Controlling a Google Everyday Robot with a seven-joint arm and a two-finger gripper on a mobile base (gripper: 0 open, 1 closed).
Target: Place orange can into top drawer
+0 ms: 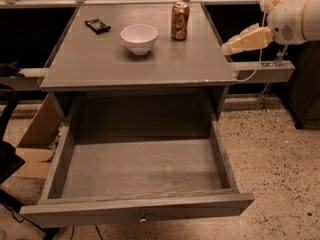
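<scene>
Hovering right of the table (100,59), gripper (228,47) jaws open and empty — one orange can (179,20), one top drawer (135,207).

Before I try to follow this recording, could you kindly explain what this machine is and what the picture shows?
This is a mobile robot with one arm. There is one picture, from a single camera looking down at a grey table from its front. The white arm shows at the right; its cream end effector hovers off the table's right edge, holding nothing I can see. On the table are the orange can, a white bowl and a small dark packet. Below, the top drawer is pulled open; the can is not in it yet.
</scene>
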